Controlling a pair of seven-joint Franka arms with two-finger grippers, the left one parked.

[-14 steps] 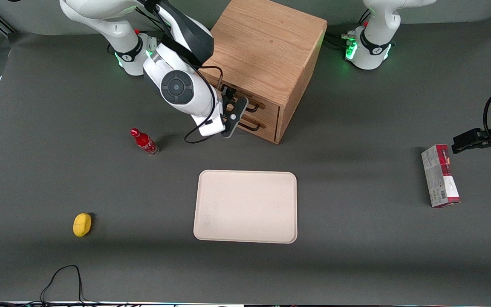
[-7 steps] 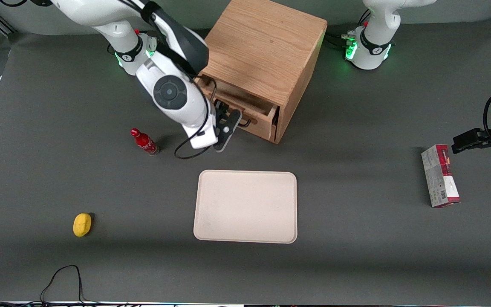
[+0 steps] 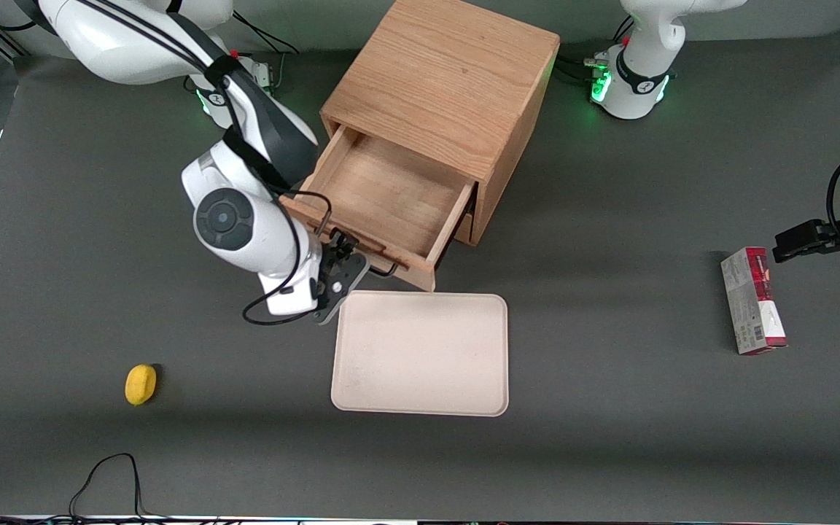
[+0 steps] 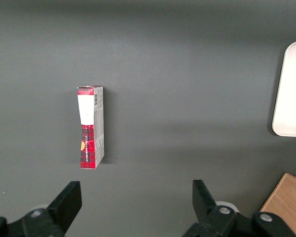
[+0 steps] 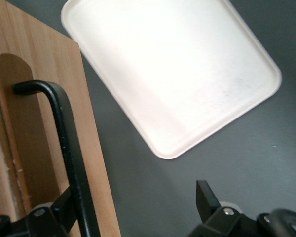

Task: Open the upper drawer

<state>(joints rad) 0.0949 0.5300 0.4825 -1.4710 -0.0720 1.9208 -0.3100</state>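
Observation:
The upper drawer (image 3: 391, 191) of the oak cabinet (image 3: 449, 73) stands pulled far out, and its bare wooden inside shows. Its front panel (image 5: 42, 64) carries the thin black bar handle (image 5: 64, 128), which also shows in the front view (image 3: 385, 272). My right gripper (image 3: 341, 268) is at that handle, nearer the front camera than the cabinet. In the right wrist view the gripper (image 5: 138, 210) is open. The bar lies within the gap, close against one finger (image 5: 66, 207), and the second finger (image 5: 205, 196) stands well apart over the table. The lower drawer is mostly hidden under the open one.
A cream tray (image 3: 420, 354) lies just in front of the open drawer, close to the gripper; it also shows in the right wrist view (image 5: 172, 64). A yellow fruit (image 3: 141, 383) lies toward the working arm's end. A red box (image 3: 753, 300) lies toward the parked arm's end.
The upper drawer went from shut to far out. My gripper moved with the handle toward the front camera and the tray. The arm now hides the red bottle.

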